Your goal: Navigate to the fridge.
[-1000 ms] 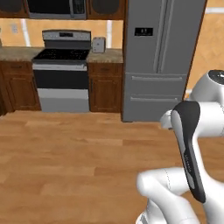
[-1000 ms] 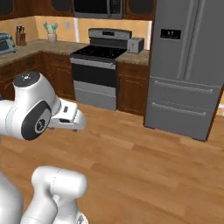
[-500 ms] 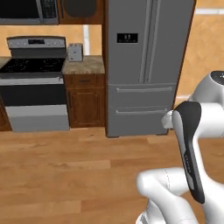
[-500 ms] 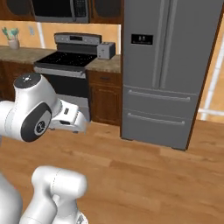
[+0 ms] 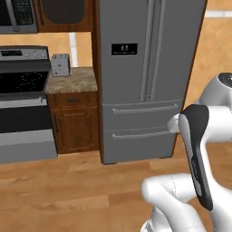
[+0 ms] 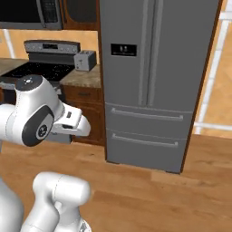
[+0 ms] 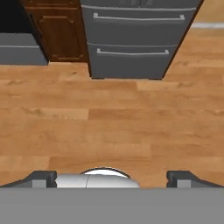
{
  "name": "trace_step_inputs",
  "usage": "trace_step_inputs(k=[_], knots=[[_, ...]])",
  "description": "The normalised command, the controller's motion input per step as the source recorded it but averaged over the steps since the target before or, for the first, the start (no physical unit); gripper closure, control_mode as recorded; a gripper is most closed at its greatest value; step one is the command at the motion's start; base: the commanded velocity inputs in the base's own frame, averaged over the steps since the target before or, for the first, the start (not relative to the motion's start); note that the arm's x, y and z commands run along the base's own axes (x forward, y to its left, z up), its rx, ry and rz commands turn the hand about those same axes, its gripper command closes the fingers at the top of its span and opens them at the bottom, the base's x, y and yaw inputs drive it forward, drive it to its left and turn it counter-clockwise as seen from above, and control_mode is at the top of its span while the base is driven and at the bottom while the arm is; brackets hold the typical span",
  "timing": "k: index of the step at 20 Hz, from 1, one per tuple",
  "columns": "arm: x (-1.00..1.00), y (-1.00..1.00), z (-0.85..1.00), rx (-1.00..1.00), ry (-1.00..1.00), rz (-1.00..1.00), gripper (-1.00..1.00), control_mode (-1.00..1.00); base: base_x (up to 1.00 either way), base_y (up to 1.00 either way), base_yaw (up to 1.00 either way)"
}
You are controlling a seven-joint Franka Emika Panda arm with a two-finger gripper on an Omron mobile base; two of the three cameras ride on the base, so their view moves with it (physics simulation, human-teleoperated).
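Although its black dispenser panel carries a line of pale characters, the fridge (image 5: pixel 147 77) shows no writing sharp enough to read. It is a tall, flat-faced grey slab with a dull metallic sheen, standing from about 12 o'clock down to the centre of the left base view and likewise in the right base view (image 6: pixel 154 81). Two long, thin vertical handles run side by side down the seam between its upper doors, and two wide drawers with slim horizontal bar handles sit below; the hand view (image 7: pixel 131 43) shows those drawers at 12 o'clock, beyond the floor.

The floor (image 7: pixel 113 122) is warm, matte wood planking with staggered joints. Touching the fridge's side, at 9 o'clock in the left base view, a dark brown wooden cabinet (image 5: pixel 74 122) carries a speckled stone-look countertop (image 5: pixel 72 81), and on it stands a small boxy silver toaster (image 5: pixel 60 65). Further toward 9 o'clock is a steel stove (image 5: pixel 22 99) with a glossy black cooktop and oven door, and at 11 o'clock a dark microwave (image 5: pixel 18 16) hangs above it.

The gripper (image 7: pixel 111 179) shows at 6 o'clock in the hand view, its two small dark fingertips (image 7: pixel 41 178) set wide apart with nothing between them.
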Motion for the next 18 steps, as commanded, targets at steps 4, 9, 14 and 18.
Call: trace_step_inputs(k=[4, 9, 14, 18], knots=[[0.0, 0.0, 0.0, 0.0, 0.0, 0.0, -1.0, 1.0, 1.0, -0.35, -0.21], [0.0, 0.0, 0.0, 0.0, 0.0, 0.0, -1.0, 1.0, 1.0, -0.26, -0.18], [0.0, 0.0, 0.0, 0.0, 0.0, 0.0, -1.0, 1.0, 1.0, -0.4, -0.2], [0.0, 0.0, 0.0, 0.0, 0.0, 0.0, -1.0, 1.0, 1.0, -0.35, -0.22]])
